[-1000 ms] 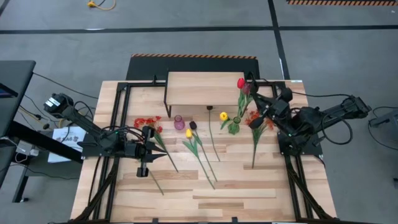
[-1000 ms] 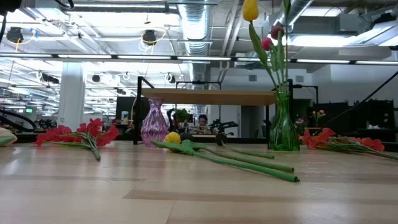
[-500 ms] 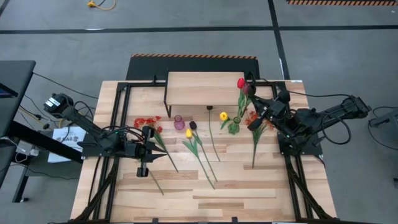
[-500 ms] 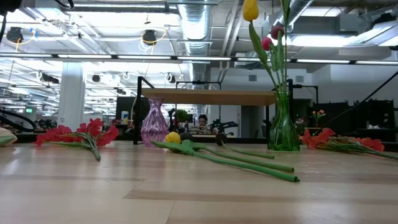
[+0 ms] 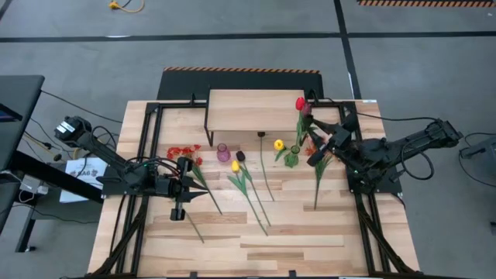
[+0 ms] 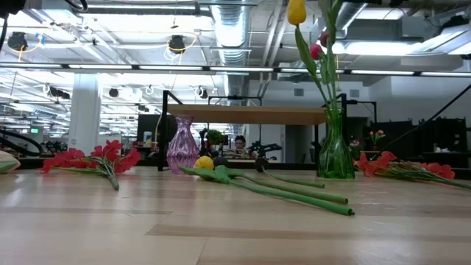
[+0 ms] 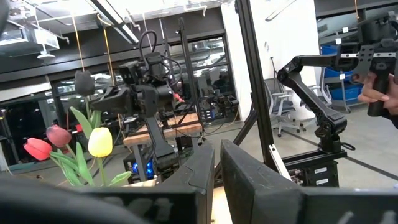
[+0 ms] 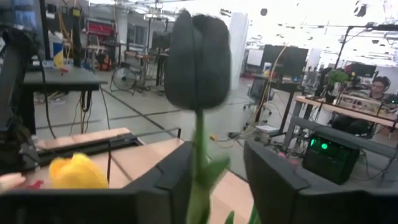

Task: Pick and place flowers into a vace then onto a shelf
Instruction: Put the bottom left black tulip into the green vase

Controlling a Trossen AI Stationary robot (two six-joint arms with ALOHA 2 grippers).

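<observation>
Over the green vase: right gripper sits high by the bouquet. Its fingers are parted wider than the stem of the dark tulip standing between them, so as far as I can see it is not clamped.
Left of table centre: left gripper waits well above the table, fingers all but together, holding nothing.

Risk, shelf: the shelf is low and stands just behind the green vase. The bouquet stands well above the board, so lifting it up there could catch heads or rim on the edge.
Risk, green vase: it is tall, narrow and top-heavy. A sideways nudge from the right gripper or a dragged stem could tip it.
Risk, dark tulip: if a finger snags a leaf as the gripper pulls back, the stem could lift out of the vase or lean out.
Risk, loose stems: they lie side by side on the table, so a pinch may take two or roll one away.

Count, table: one.
Count, shelf: one, nothing on it.
Count, arms: two.
Count, vases: two, the green one with flowers and the purple vase without.
Count, tulips in green vase: four, yellow, red, pink and dark.
Count, tulips lying loose: yellow and dark, plus one long stem whose head I cannot make out.
Count, sprays: one bunch on the left and one on the right. Stems per bunch are unclear.
</observation>
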